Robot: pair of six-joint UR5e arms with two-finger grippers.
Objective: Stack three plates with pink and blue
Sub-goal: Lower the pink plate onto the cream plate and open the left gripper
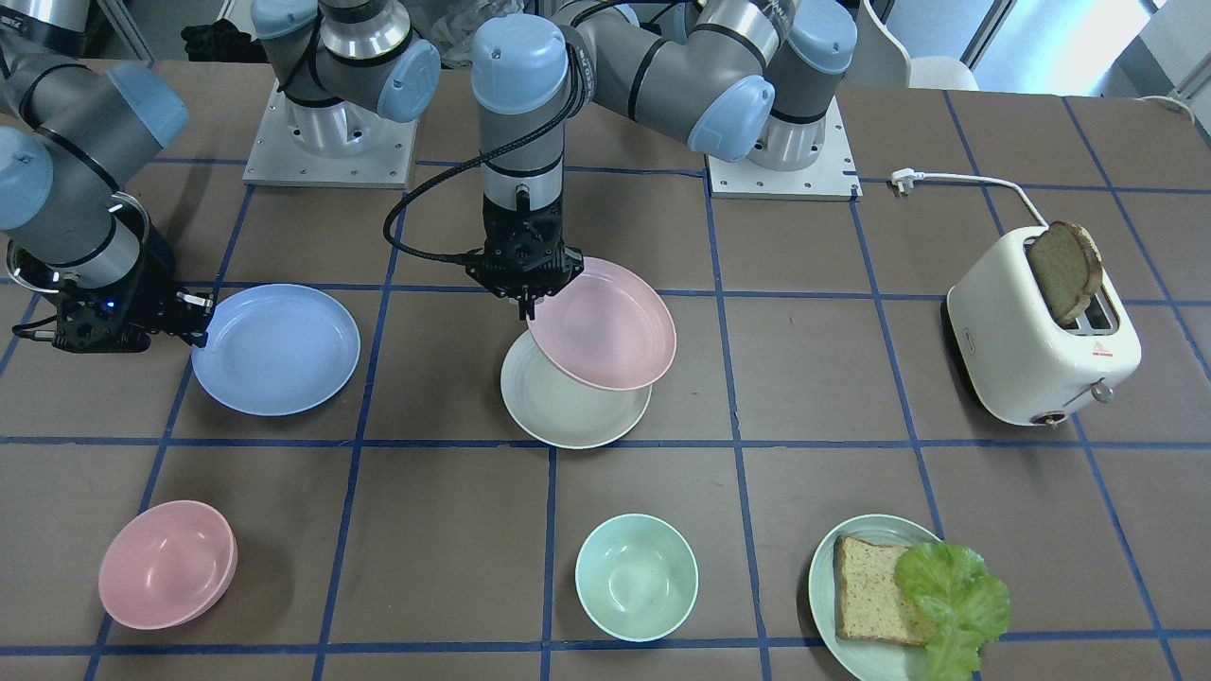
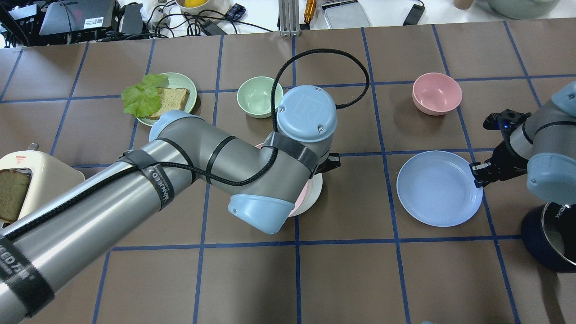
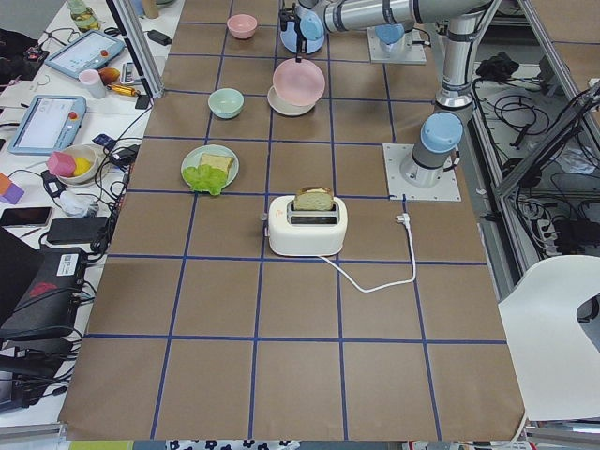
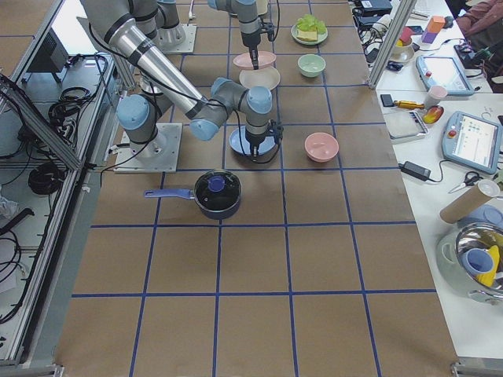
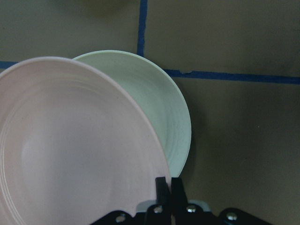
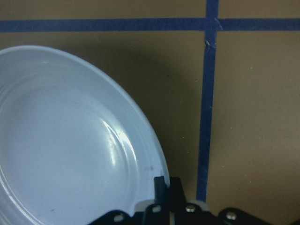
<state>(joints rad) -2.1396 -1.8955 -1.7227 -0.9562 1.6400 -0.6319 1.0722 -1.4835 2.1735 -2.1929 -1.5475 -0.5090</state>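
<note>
My left gripper (image 1: pixel 525 305) is shut on the near rim of the dusty pink plate (image 1: pixel 605 326) and holds it tilted just above the cream-white plate (image 1: pixel 568 411), which lies on the table and is partly covered by it. In the left wrist view the pink plate (image 5: pixel 70 150) overlaps the cream plate (image 5: pixel 159 103). My right gripper (image 1: pixel 201 317) is shut on the rim of the pale blue plate (image 1: pixel 276 348), a little above the table. It also shows in the right wrist view (image 6: pixel 65 140). The blue plate is lifted.
A pink bowl (image 1: pixel 166 565), a mint bowl (image 1: pixel 636 577) and a pale green plate (image 1: pixel 821 577) with bread and lettuce stand along the far side. A white toaster (image 1: pixel 1041 340) holds a slice of bread. A dark blue pot (image 2: pixel 549 238) sits near my right arm.
</note>
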